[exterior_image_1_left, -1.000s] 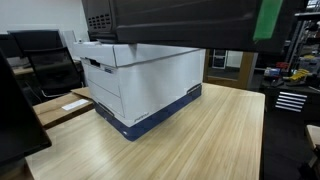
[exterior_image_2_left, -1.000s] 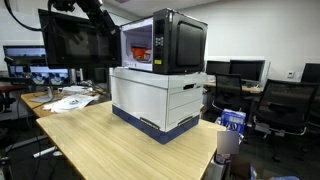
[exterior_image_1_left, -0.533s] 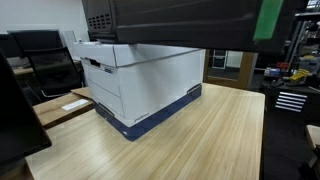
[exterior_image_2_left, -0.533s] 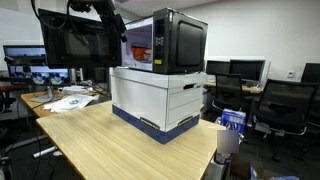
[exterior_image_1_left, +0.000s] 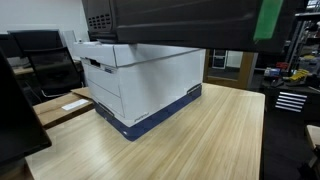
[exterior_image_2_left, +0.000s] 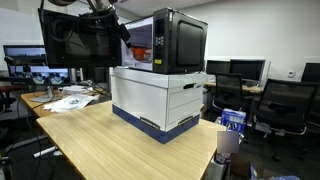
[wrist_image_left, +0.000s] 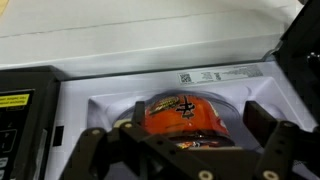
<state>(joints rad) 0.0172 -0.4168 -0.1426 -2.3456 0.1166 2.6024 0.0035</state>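
Observation:
A black microwave (exterior_image_2_left: 170, 42) stands on a white and blue storage box (exterior_image_2_left: 160, 100) on a wooden table (exterior_image_2_left: 110, 145). Its front is open. In the wrist view an orange printed food packet (wrist_image_left: 185, 112) lies on the glass turntable (wrist_image_left: 110, 110) inside the white cavity. My gripper (wrist_image_left: 180, 138) is open at the mouth of the cavity, with one black finger on each side of the packet and apart from it. In an exterior view the gripper (exterior_image_2_left: 122, 30) is at the microwave's open front, where the orange packet (exterior_image_2_left: 142, 50) shows. The arm is out of sight in the exterior view that shows the box (exterior_image_1_left: 150, 80).
The microwave's control panel (wrist_image_left: 20, 120) is at the left of the wrist view and a black door edge (wrist_image_left: 300, 50) at the right. Monitors (exterior_image_2_left: 70, 45) and papers (exterior_image_2_left: 65, 100) are behind the table. Office chairs (exterior_image_2_left: 290, 105) stand nearby.
The arm has swung from the left, above the monitors, toward the microwave's open front and now reaches it. The microwave and box have not moved.

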